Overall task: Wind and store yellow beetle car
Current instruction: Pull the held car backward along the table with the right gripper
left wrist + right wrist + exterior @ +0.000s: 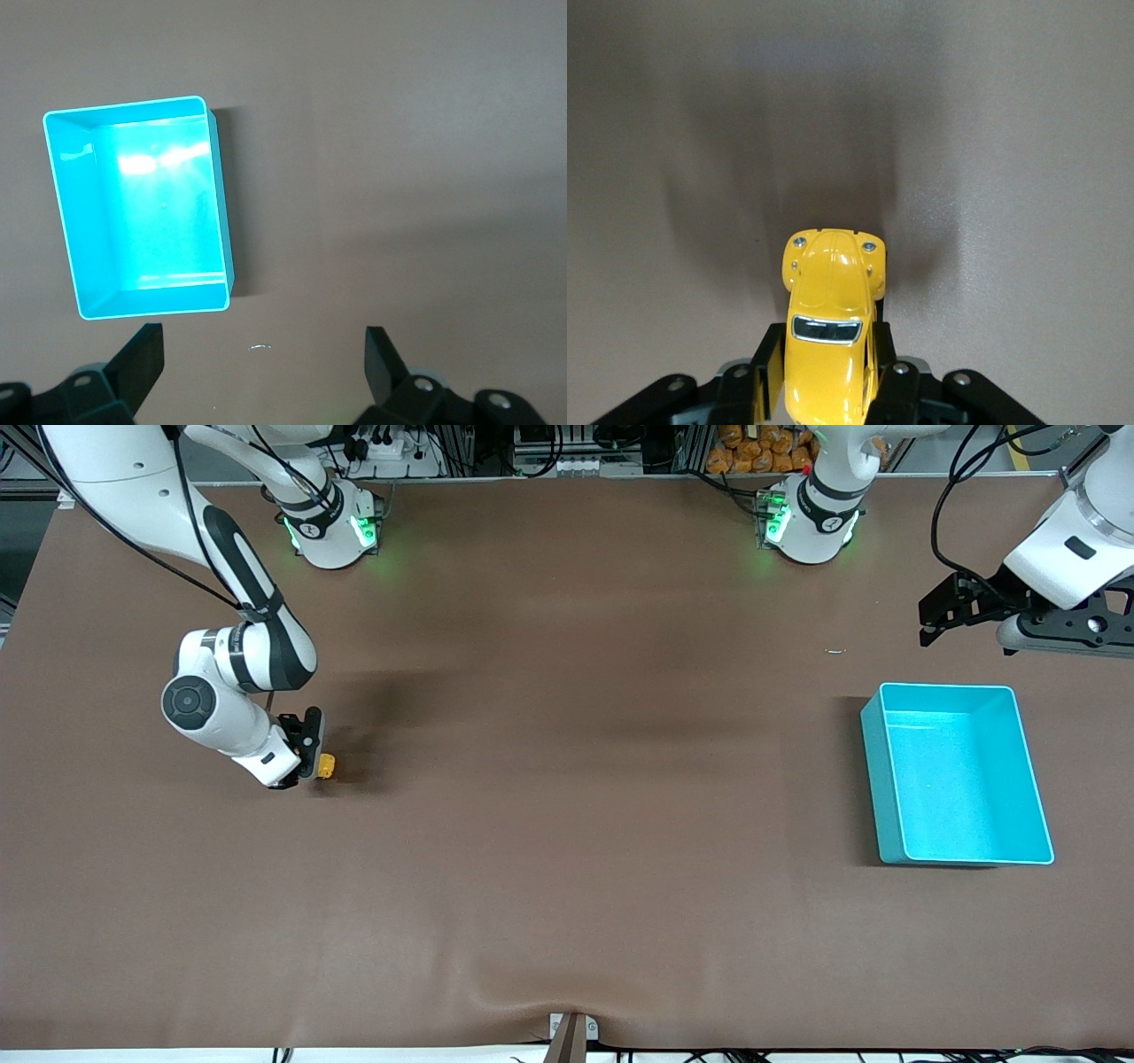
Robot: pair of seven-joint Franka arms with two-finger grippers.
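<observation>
The yellow beetle car (327,765) (831,328) is a tiny rounded toy with a dark window, down at the brown table toward the right arm's end. My right gripper (312,755) (826,365) is shut on it, one black finger pressed against each side of its body, and its nose pokes out past the fingertips. The teal bin (955,773) (137,205) stands with nothing in it toward the left arm's end. My left gripper (932,613) (263,352) hangs open in the air over bare table beside the bin, nothing between its fingers.
A small pale sliver (835,650) (259,347) lies on the mat near the bin, under the left gripper. Both robot bases (330,531) stand along the table edge farthest from the front camera. The brown mat (567,797) wrinkles at its nearest edge.
</observation>
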